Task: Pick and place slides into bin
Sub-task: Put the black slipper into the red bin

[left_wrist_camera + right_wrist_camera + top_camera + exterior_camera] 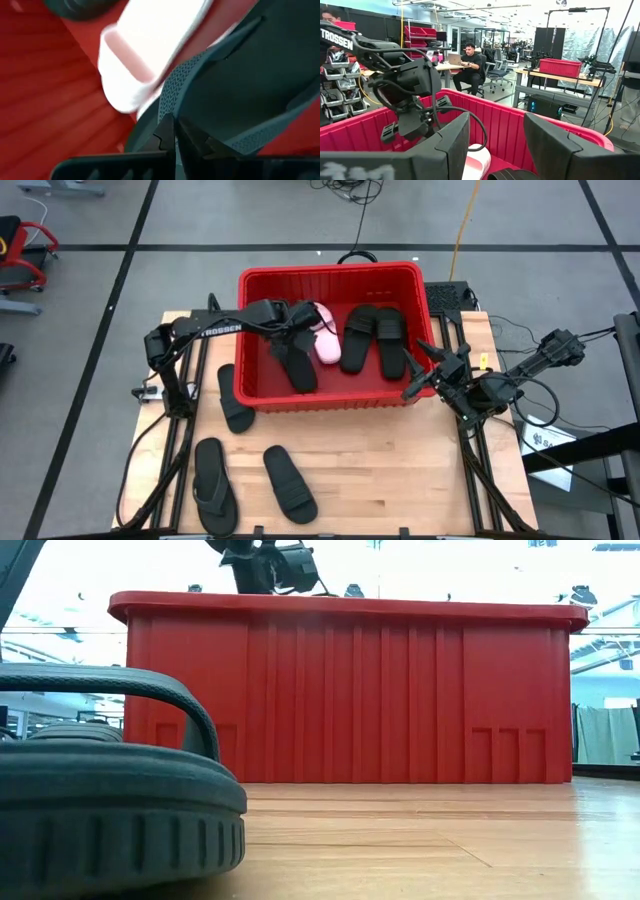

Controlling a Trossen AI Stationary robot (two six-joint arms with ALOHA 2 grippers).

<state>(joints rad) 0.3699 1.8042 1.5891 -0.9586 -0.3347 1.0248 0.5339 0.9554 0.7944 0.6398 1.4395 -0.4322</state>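
Observation:
The red bin (262,398) stands at the table's far middle. In it lie a pale pink-white slide (326,338) and two black slides (358,340) (392,340). My left gripper (288,332) reaches over the bin's left part and is shut on a black flip-flop (298,367). In the left wrist view the flip-flop (240,85) is next to the pink-white slide (145,50). My right gripper (420,372) is open and empty at the bin's right wall; in its wrist view (495,145) it looks over the rim into the bin. My left gripper pinches the black flip-flop between its two fingers (165,140), at the chevron-patterned strap (172,95) near the end closest to the gripper. The fingers come from above, slanting down into the bin. The flip-flop runs from the fingers toward the bin's near wall; whether it rests on the floor cannot be told.
On the table in front of the bin lie a black slide (234,398) by the bin's near left corner, a black flip-flop (214,485) and another black slide (290,483), which fills the low view's left (100,810). A person sits in the room beyond (472,65).

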